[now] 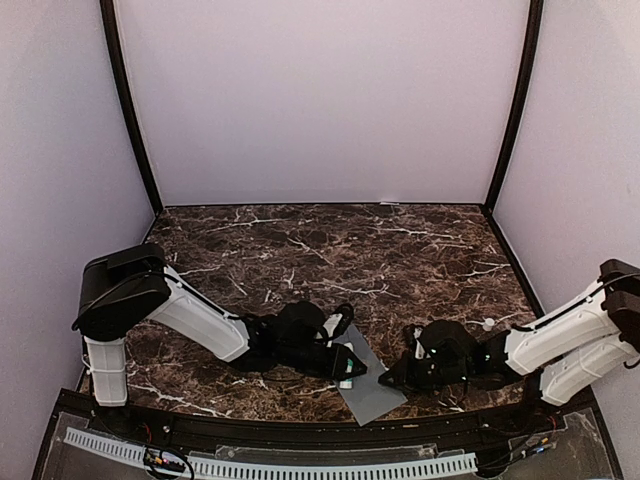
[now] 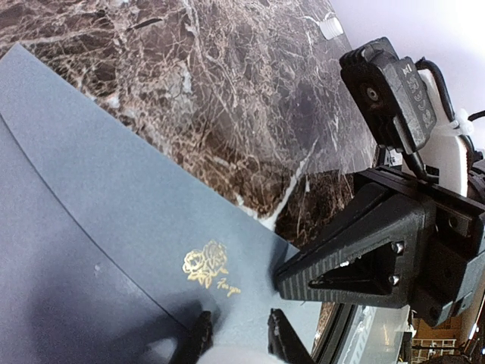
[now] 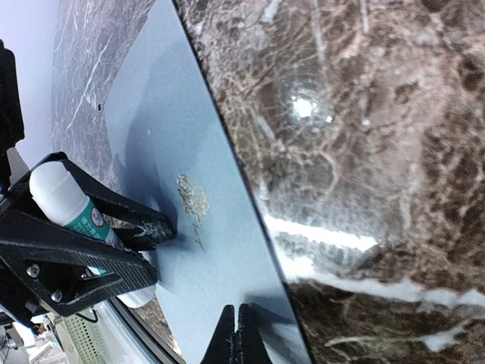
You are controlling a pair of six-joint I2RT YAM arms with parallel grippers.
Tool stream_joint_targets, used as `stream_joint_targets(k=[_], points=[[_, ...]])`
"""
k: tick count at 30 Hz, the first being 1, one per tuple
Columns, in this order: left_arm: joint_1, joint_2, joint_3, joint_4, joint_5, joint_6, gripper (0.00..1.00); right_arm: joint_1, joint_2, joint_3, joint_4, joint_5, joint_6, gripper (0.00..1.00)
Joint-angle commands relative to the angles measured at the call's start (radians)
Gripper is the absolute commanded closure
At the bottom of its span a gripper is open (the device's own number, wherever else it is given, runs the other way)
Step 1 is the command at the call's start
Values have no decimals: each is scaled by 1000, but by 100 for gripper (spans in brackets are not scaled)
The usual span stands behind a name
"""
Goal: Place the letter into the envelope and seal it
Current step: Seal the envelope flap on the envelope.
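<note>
The envelope (image 1: 375, 400) lies flat on the marble table (image 1: 330, 250), close to the near edge and between the two arms. One corner points at the black rail (image 1: 300, 432) along that edge. Behind it the marble runs open to the back wall, with side walls closing in left and right. A small white object (image 1: 488, 323) sits well apart on the far right. The left gripper (image 1: 350, 372) rests over the envelope's left part. Its fingers (image 2: 201, 337) stand partly open, clamped on a white glue stick (image 3: 64, 201) with a green label, the stick's end just above the paper. The right gripper (image 1: 388, 380) has its jaws fully closed with nothing between them. Its fingertips (image 3: 227, 334) press on the envelope's right edge, just beside the left gripper. The envelope sits askew to the table edge. Its long axis appears to run from far left to near right, though the left gripper covers part of it. A curved flap line crosses the face, and a gold rose print (image 2: 206, 265) lies between the two grippers. Whether the flap is stuck down cannot be told.
</note>
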Motion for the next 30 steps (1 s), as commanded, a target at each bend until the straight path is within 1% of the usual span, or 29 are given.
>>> stream_joint_targets(k=[1,6,13,17,24,30], points=[[-4,19,-8,-61,-17,2,100,9,-54,-55,-121,34,13,100],[-4,22,-5,-60,-17,3,100,10,-57,-62,-96,13,-10,100],[-4,22,-6,-57,-10,2,100,12,48,-30,-40,5,-12,100],[-4,22,-11,-52,-4,-2,100,12,98,-9,-15,24,1,100],[-4,22,-16,-48,-1,-4,100,6,136,37,-15,81,11,100],[-1,22,-23,-47,-10,-4,100,-13,160,55,-23,85,2,100]])
